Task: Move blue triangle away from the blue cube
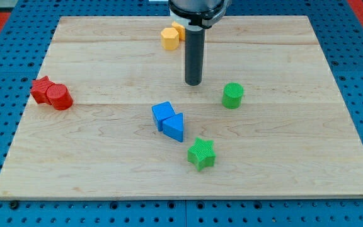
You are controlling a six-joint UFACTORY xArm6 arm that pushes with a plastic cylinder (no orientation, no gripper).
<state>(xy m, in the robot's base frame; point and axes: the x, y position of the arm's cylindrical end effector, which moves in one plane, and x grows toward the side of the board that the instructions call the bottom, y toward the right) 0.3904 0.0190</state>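
Observation:
The blue triangle (pixel 174 127) lies near the board's middle, touching the blue cube (pixel 162 113), which sits just to its upper left. My tip (pixel 193 83) is the lower end of the dark rod. It stands above and a little right of both blue blocks, apart from them.
A green star (pixel 201 154) lies just below right of the triangle. A green cylinder (pixel 232 95) is right of my tip. A yellow hexagon (pixel 170 38) and an orange block (pixel 179 29) sit at the top. A red star (pixel 41 89) and red cylinder (pixel 60 98) are at the left.

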